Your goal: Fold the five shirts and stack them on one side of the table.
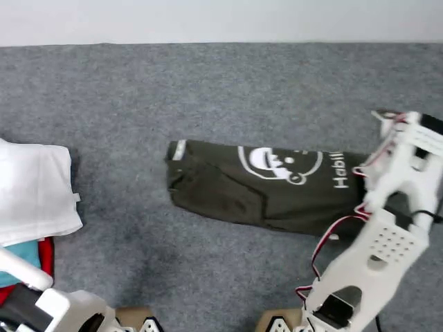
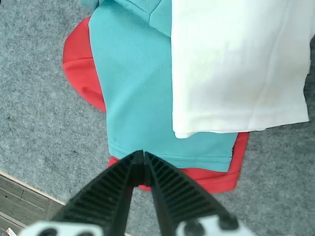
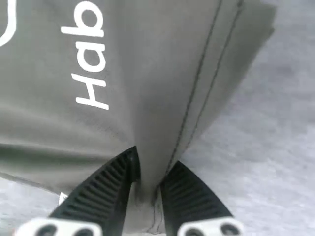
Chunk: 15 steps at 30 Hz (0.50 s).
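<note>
- A dark olive-green cotton shirt with white print (image 1: 263,190) lies stretched in a long band across the grey carpet-like tabletop (image 1: 208,90), from the middle toward the right arm's side.
- The right gripper (image 3: 152,162) is at that shirt's end. Its black ribbed fingers (image 3: 110,182) are pinched on a raised fold of the olive fabric beside a stitched hem.
- A stack sits at the tabletop's edge on the left arm's side: a white folded shirt (image 2: 236,64) on top, a teal shirt (image 2: 138,88) beneath it, and a red shirt (image 2: 81,69) at the bottom.
- The left gripper (image 2: 143,157) hangs over the near edge of this stack, fingers closed together with nothing between them.
</note>
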Tool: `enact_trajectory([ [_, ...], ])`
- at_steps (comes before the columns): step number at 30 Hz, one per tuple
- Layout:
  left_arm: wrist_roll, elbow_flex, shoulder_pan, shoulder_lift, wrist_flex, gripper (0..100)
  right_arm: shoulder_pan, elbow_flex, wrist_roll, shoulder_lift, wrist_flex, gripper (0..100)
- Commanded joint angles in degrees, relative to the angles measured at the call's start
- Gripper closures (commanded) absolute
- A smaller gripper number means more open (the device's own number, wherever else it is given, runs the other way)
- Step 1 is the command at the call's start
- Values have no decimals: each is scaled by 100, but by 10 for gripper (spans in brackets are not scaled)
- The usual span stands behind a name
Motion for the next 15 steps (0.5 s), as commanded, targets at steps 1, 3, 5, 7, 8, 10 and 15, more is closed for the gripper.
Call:
enact_trajectory([
  [1, -26, -163, 62, -220, 141, 992, 497, -387, 484, -119, 31, 989],
  [3, -26, -163, 62, -220, 141, 992, 620, -475, 580, -119, 22, 989],
  [5, -26, -163, 62, -220, 141, 992, 655, -554, 589, -119, 75, 989],
  [7, -26, -163, 62, -211, 141, 992, 620, -554, 571, -163, 127, 989],
  [8, -26, -163, 62, -211, 141, 992, 585, -580, 571, -180, 242, 989],
  [10, -18, -163, 62, -211, 141, 992, 409, -695, 571, -180, 549, 989],
  [15, -18, -163, 70, -211, 141, 992, 92, -695, 273, -418, 716, 989],
])
